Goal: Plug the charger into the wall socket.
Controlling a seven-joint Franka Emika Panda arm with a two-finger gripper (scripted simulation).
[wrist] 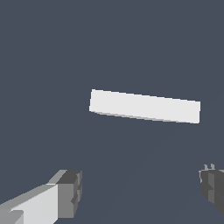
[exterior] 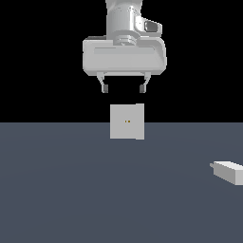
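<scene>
Charger (exterior: pixel 229 171) cut off at the right edge of the exterior view, lower right, lying on the table (exterior: pixel 71 190); prong barely readable. Wall socket (exterior: pixel 127 121) upright at centre; its yellow dots show only in the exterior view, since the wrist view sees only its top edge (wrist: pixel 145 106). End effector (exterior: pixel 123 88) hangs above the socket, fingers spread wide, holding nothing.

The wall socket (exterior: pixel 127 121) is standing below the gripper (exterior: pixel 123 88); the charger (exterior: pixel 229 171) is lying well off toward the exterior view's right.

floor (exterior: pixel 71 190): bare around charger (exterior: pixel 230 172) | wall socket (exterior: pixel 127 121): upright beneath jaws
</scene>
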